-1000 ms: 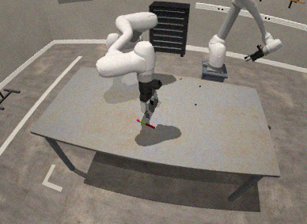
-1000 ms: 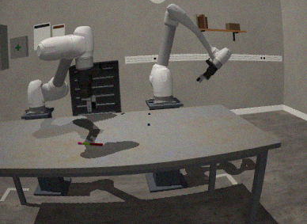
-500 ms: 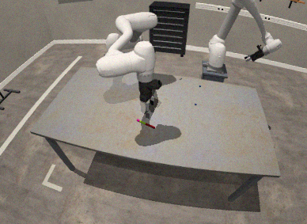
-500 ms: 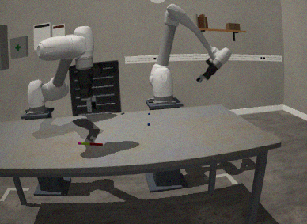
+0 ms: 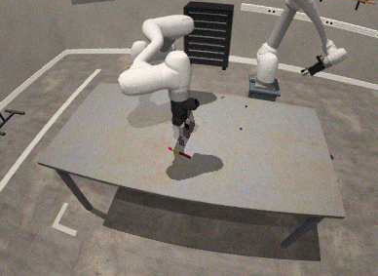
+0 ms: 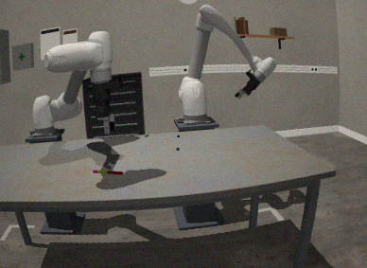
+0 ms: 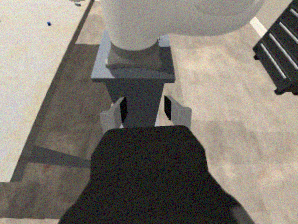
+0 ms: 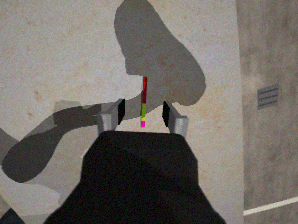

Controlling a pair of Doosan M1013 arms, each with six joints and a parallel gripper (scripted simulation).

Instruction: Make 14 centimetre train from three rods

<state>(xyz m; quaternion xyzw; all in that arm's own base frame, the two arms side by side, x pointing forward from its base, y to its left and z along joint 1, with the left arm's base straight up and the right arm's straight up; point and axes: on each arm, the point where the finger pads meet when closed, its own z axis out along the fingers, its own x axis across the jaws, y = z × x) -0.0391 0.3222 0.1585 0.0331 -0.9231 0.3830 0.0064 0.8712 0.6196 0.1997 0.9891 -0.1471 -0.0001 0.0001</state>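
1. Magenta rod [image 5: 170, 148] [image 6: 96, 171] [image 8: 143, 124], lime rod [image 5: 175, 150] [image 6: 102, 171] [image 8: 143, 111] and red rod [image 5: 185, 155] [image 6: 115, 172] [image 8: 145, 90]: in line, flat on desk [image 5: 273, 177] [image 6: 236, 171] [image 7: 25, 75] [image 8: 50, 50], left of two blue dots.
2. Right gripper [image 5: 180, 141] [image 6: 109, 132] [image 8: 144, 112]: above desk, spread, holding nothing.
3. Left gripper [image 5: 304, 71] [image 6: 237, 95] [image 7: 146, 108]: spread, raised beyond desk's far edge.

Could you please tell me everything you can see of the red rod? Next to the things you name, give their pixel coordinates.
The red rod [image 5: 185, 155] [image 6: 115, 172] [image 8: 145, 90] is a slim, straight, plain-coloured stick, its material unclear. It lies flat on the table [image 5: 273, 162] [image 6: 227, 167] [image 8: 215, 40], forming one end of a straight line. One end meets the lime rod [image 5: 175, 151] [image 6: 102, 171] [image 8: 143, 111], touching or nearly so; the other is free. No gripper holds it.
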